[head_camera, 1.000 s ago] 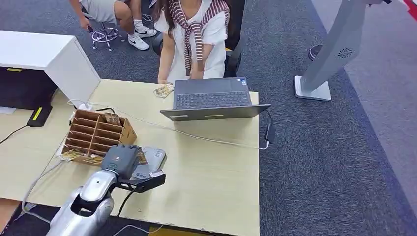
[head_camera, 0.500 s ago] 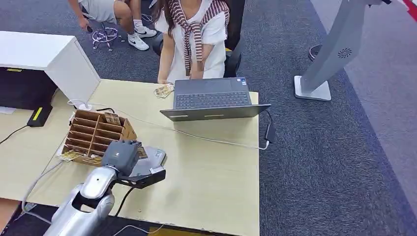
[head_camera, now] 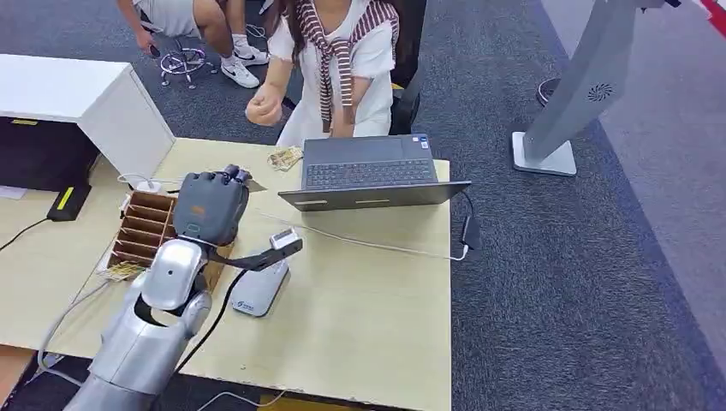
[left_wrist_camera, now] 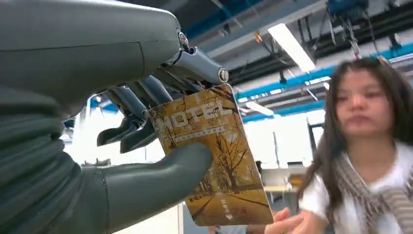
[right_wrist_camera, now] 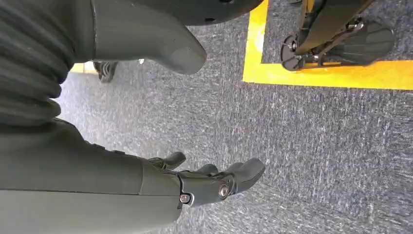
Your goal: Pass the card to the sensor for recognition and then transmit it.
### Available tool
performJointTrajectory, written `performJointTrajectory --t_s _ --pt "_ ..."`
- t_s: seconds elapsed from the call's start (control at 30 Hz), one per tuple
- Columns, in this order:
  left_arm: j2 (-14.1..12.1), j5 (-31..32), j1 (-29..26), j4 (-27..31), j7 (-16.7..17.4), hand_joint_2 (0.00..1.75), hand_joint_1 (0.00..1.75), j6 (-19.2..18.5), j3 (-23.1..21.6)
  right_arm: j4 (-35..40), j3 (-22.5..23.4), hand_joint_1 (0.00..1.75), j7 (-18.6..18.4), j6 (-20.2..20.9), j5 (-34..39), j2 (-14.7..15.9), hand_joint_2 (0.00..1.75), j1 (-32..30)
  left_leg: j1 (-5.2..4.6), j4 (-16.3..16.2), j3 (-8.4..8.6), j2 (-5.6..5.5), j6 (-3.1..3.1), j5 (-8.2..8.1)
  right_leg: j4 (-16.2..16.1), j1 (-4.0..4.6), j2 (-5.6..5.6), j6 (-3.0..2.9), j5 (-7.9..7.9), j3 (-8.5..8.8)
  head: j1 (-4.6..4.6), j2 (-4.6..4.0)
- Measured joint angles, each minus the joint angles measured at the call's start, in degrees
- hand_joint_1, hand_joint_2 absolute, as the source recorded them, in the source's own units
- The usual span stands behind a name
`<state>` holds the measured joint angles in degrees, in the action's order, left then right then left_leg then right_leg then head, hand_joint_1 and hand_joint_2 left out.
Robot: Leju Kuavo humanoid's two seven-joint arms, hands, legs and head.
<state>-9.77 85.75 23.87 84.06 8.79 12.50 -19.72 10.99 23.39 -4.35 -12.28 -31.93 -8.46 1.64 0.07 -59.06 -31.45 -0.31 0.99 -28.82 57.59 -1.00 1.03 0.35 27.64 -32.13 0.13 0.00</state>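
Above the desk's left part, the card [left_wrist_camera: 213, 157] sits pinched in the left hand [head_camera: 212, 205]: the thick grey thumb presses its printed face and the darker fingers [left_wrist_camera: 146, 95] back it from behind. It is a golden-brown hotel card with a tree-lined path printed on it, held upright and facing a seated person [head_camera: 341, 60]. That person's hand [head_camera: 264, 106] is raised in a loose fist above the desk's far edge, near the card but apart from it; in the left wrist view, fingertips show just below the card's lower corner.

Below the raised arm, the grey sensor [head_camera: 257, 291] lies flat on the desk [head_camera: 377, 291], near the front edge. Just beside it, toward the left edge, stands a brown cardboard organizer [head_camera: 147, 227] with slotted compartments, partly hidden by the arm. A laptop [head_camera: 370, 171] stands open at the far edge in front of the person, with a small stack of cards [head_camera: 285, 157] lying to its left. A white cable [head_camera: 368, 244] crosses the desk between laptop and sensor.

The right hand [right_wrist_camera: 204, 183] hangs over grey carpet, fingers loosely spread, holding nothing.
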Motion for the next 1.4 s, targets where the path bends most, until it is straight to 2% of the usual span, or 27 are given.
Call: performJointTrajectory --t_s 0.17,0.23,0.3,0.43,0.67,0.93,0.97,1.0,1.3,1.4 --pt "-0.6 0.3 6.8 -4.1 0.1 1.75 1.75 -0.2 2.8 0.0 -0.1 0.00 0.1 0.2 -0.9 0.0 1.75 0.1 0.01 0.0 0.00 -0.02 -0.10 0.08 0.1 0.01 0.00 -0.06 -0.05 -0.04 -0.02 0.00" --pt "-1.0 0.6 9.1 -6.1 1.1 1.75 1.75 -2.1 3.2 0.0 -0.1 0.00 0.0 0.5 -1.7 0.0 1.75 0.1 0.02 0.0 -0.06 -0.13 -0.07 0.16 0.1 0.03 -0.09 -0.06 -0.05 -0.06 0.00 0.00" --pt "-1.3 0.7 12.2 -10.0 1.9 1.75 1.75 -4.0 3.8 0.0 -0.2 0.00 -0.3 0.9 -2.6 0.0 1.75 0.4 0.02 0.0 -0.10 -0.13 -0.08 0.16 0.1 0.04 -0.09 -0.07 -0.08 -0.08 0.00 -0.02" --pt "-2.0 0.7 18.0 -17.1 2.0 1.75 1.75 -4.7 4.6 0.0 -0.5 0.00 -0.9 1.0 -3.1 0.0 1.75 0.3 0.02 0.0 -0.10 -0.11 -0.09 0.21 0.1 0.03 -0.08 -0.03 -0.12 -0.10 -0.02 0.00" --pt "-2.2 0.7 21.6 -22.9 2.2 1.75 1.75 -4.6 4.6 0.0 -0.7 0.00 -1.1 1.0 -3.6 0.0 1.75 0.3 0.01 0.0 -0.13 -0.11 -0.10 0.21 0.1 0.02 -0.07 -0.03 -0.12 -0.12 0.00 -0.02" --pt "-2.0 0.7 22.4 -24.5 2.7 1.75 1.75 -4.6 4.6 0.0 -0.8 0.00 -1.1 1.0 -3.7 0.0 1.75 0.4 0.01 0.0 -0.17 -0.09 -0.10 0.21 0.1 0.02 -0.07 -0.03 -0.12 -0.18 0.00 0.00" --pt "-2.0 0.7 22.4 -24.7 2.7 1.75 1.47 -4.6 4.6 0.0 -0.8 0.00 -1.1 1.0 -3.7 0.0 1.75 0.4 0.01 0.0 -0.17 -0.09 -0.10 0.21 0.1 0.03 -0.07 -0.03 -0.12 -0.18 0.00 0.00" --pt "-1.9 0.7 22.4 -24.8 2.7 1.75 0.00 -4.6 4.6 0.0 -0.8 0.00 -1.1 1.0 -3.7 0.0 1.75 0.4 0.01 0.0 -0.17 -0.09 -0.10 0.21 0.1 0.03 -0.07 -0.03 -0.12 -0.18 -0.02 0.00" --pt "-1.3 0.7 22.0 -25.0 2.7 1.75 0.00 -1.8 4.6 0.0 -0.8 0.00 -1.1 0.9 -3.8 0.0 1.75 0.4 0.01 0.0 -0.19 -0.11 -0.10 0.22 0.1 0.02 -0.08 -0.03 -0.12 -0.18 0.00 0.00" --pt "-0.5 0.6 20.3 -22.9 1.4 1.75 0.00 0.3 4.6 0.0 -0.7 0.00 -1.3 0.9 -3.9 0.0 1.75 0.4 0.00 0.0 -0.19 -0.11 -0.10 0.22 0.1 0.01 -0.07 -0.02 -0.12 -0.17 -0.02 0.00"
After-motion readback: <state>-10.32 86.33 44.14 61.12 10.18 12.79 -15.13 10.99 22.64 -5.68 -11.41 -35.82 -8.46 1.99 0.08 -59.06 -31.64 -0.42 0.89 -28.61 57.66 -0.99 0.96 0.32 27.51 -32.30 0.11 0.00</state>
